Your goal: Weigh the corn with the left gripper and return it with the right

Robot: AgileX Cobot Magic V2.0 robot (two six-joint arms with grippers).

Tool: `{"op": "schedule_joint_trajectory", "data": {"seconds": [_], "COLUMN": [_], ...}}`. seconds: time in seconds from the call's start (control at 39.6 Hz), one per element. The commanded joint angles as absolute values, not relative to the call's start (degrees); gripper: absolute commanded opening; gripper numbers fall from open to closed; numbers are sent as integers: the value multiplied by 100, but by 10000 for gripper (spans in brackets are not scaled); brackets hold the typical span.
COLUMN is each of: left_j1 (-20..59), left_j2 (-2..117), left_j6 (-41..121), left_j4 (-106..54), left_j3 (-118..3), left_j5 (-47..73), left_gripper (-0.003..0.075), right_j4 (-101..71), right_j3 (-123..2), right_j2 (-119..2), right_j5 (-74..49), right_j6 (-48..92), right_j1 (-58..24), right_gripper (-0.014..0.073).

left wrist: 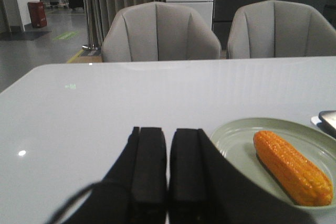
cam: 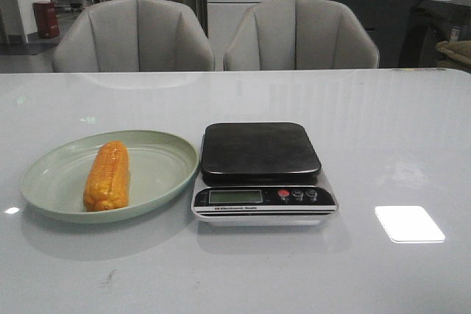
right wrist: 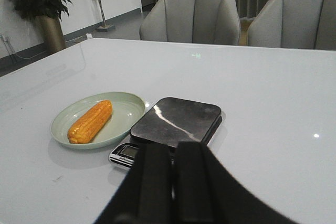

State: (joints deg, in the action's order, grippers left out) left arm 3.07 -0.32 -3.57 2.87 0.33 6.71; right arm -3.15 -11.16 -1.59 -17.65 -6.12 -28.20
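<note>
The corn [cam: 107, 176] lies on a pale green plate [cam: 162, 154] toward the table's [cam: 383, 130] left side and near its front edge, its long axis running roughly front to back. Just right of the plate, about mid-table, sits a scale [cam: 261, 170] with a bare black pan, so weighing has not begun.

The left gripper [left wrist: 168, 166] hangs over the table left of the plate, its two black fingers pressed together with nothing between them. The right gripper [right wrist: 172, 182] waits nearer the front edge, in front of the scale, its fingers likewise closed and empty. Neither arm shows in the front view.

The cob looks stiff and fairly solid, with enough weight to swing if taken by one end. Its rows of kernels should give the pads some bite, though the round body could roll on the plate's smooth, shallow floor when pushed from one side. The best hold is probably across the middle, fingers straddling the width, squeezing the two long sides evenly. The plate's low rim leaves room for a descent from above. The left jaws need to open wider than the cob first.
</note>
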Motion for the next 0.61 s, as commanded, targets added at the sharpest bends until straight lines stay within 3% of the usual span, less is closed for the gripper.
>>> {"op": "schedule_joint_trajectory", "data": {"seconds": [0.0,0.58], "left_j1": [283,283], "left_j2": [-149,-149], "left_j6": [-366,-366], "left_j4": [234,234], "left_j3": [221,221], "left_j5": [584,640], "left_gripper": [113,113], "right_j4": [-268,-268], "right_j3": [-1264,-1264], "right_j2": [-213,-213], "right_j5": [-1273,-1273], "right_j6": [-561,-561], "right_j1": [-2778,-2778], "right_gripper": [158,158]}}
